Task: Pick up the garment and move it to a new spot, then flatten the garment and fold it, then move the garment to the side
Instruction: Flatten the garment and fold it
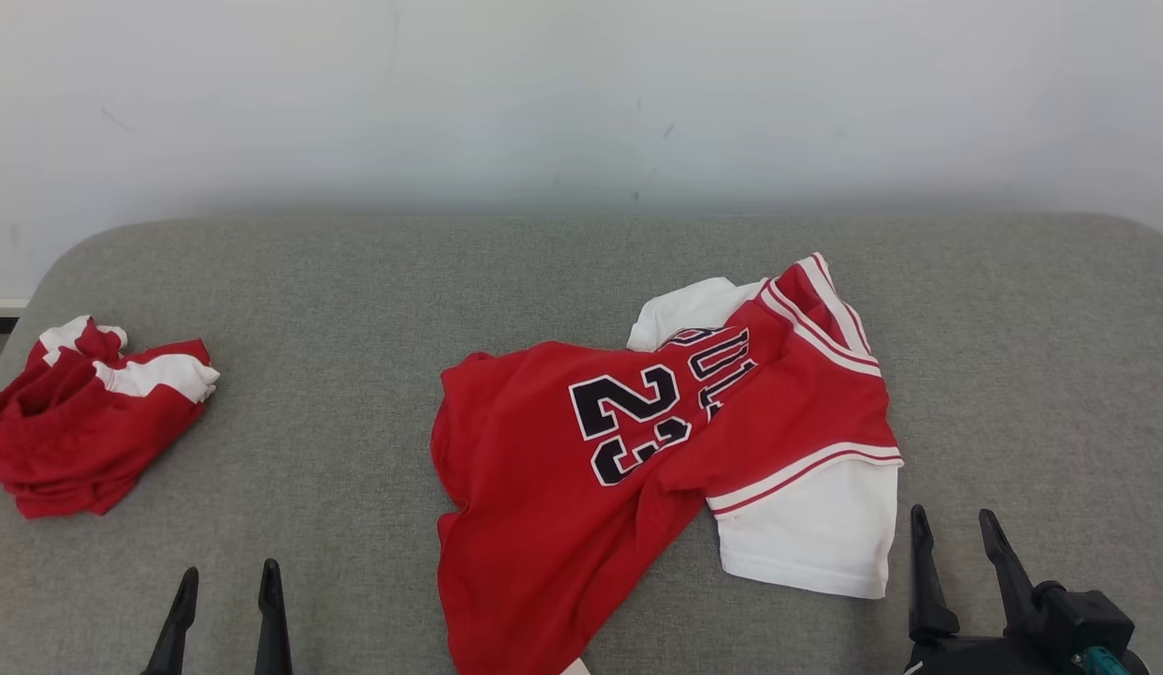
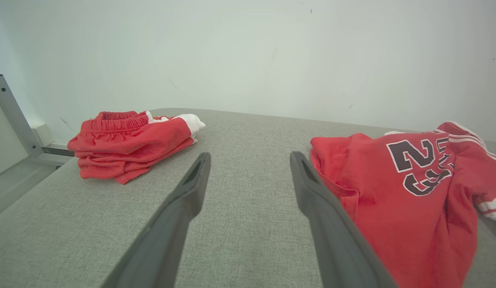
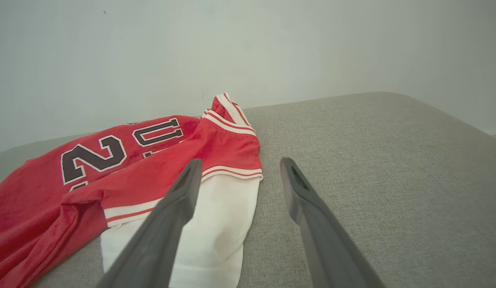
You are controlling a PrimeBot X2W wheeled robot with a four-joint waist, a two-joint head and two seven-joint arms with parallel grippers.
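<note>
The garment [image 1: 581, 469] is a red jersey with a black "23" and white sleeves, lying rumpled across the middle of the grey cushion [image 1: 375, 281]; it also shows as the garment [image 2: 411, 188] and the garment [image 3: 124, 172] in the wrist views. My left gripper [image 1: 227, 586] stands open at the lower left, apart from the cloth, which lies to its right. My right gripper [image 1: 956, 530] is open at the lower right, just past the white sleeve [image 1: 815, 534]. From the right wrist camera, its left finger [image 3: 180, 196] hangs over that sleeve. Nothing sits between either pair of fingers.
A bundle of red shorts with white trim [image 1: 84, 412] lies at the cushion's far left, seen as red shorts [image 2: 128, 140] ahead-left of the left gripper. A pale wall [image 1: 581, 94] stands behind the cushion. A metal frame [image 2: 12, 112] and floor show past the left edge.
</note>
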